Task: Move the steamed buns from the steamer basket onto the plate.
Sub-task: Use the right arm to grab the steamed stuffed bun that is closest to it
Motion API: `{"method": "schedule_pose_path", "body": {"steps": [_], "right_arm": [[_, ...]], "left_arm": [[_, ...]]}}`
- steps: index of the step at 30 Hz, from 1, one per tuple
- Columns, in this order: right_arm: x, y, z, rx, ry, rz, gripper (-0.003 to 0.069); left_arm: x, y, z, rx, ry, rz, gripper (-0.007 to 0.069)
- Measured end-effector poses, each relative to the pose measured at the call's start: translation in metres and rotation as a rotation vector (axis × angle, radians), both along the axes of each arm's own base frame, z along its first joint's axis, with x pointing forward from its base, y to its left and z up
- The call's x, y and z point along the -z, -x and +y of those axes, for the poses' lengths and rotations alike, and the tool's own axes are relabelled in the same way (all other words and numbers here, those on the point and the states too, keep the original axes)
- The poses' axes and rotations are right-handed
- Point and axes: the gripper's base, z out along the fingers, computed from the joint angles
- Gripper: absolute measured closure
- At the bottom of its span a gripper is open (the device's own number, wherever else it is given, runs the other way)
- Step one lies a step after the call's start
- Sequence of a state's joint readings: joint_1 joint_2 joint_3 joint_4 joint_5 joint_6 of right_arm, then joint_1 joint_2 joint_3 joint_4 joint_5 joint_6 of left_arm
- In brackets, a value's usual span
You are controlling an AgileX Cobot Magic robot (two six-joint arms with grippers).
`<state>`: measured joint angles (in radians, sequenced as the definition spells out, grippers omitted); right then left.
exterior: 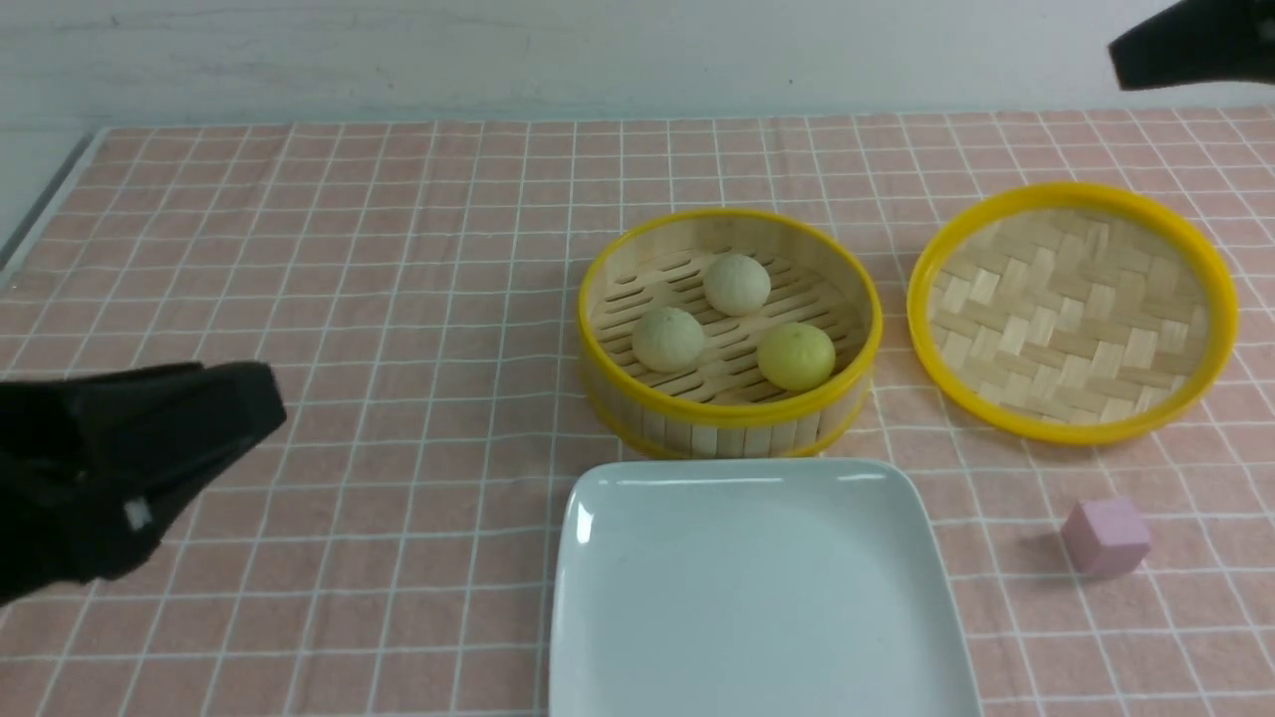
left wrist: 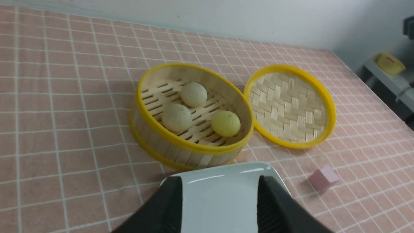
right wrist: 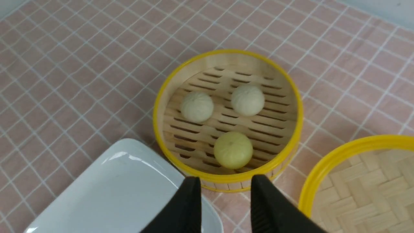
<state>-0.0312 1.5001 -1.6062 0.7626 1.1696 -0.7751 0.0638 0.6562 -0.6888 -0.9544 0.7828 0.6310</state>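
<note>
Three steamed buns lie in the steamer basket (exterior: 620, 393) at the table's middle: two pale ones (exterior: 737, 284) (exterior: 667, 339) and a yellow one (exterior: 795, 356). The white plate (exterior: 757, 597) sits empty just in front of the basket. My left gripper (exterior: 261, 403) hovers at the left, well away from the basket; in the left wrist view it (left wrist: 220, 182) is open and holds nothing. My right gripper (exterior: 1121, 58) hangs high at the far right. In the right wrist view it (right wrist: 226, 180) is open and empty, pointing towards the basket.
The basket's woven lid (exterior: 1071, 309) lies upturned to the right of the basket. A small pink cube (exterior: 1106, 538) rests to the right of the plate. The pink checked cloth (exterior: 398, 249) covers the table, whose left edge runs at the far left.
</note>
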Motion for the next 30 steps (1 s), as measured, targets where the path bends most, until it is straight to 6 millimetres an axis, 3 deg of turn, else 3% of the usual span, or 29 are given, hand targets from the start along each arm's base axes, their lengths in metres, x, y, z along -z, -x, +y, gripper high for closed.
{"method": "schedule_pose_path", "body": {"steps": [5,11,17,23,30], "right_arm": [[0.026,-0.035,0.017,-0.053,0.007,0.086,0.0418],[0.082,-0.078,0.074,-0.184,0.188,0.163,0.0395],[0.122,-0.102,0.115,-0.192,0.344,0.205,0.0331],[0.155,-0.124,0.130,-0.161,0.420,0.243,0.0259],[0.180,-0.129,0.132,-0.162,0.440,0.330,0.0255]], "left_arm": [[0.006,-0.027,-0.002,0.085,-0.060,0.076,0.0279],[0.016,-0.062,-0.004,0.204,-0.119,0.150,0.0280],[0.018,-0.078,-0.002,0.217,-0.155,0.164,0.0280],[0.020,-0.083,0.001,0.198,-0.199,0.139,0.0280],[0.019,-0.085,0.003,0.178,-0.213,0.119,0.0280]]}}
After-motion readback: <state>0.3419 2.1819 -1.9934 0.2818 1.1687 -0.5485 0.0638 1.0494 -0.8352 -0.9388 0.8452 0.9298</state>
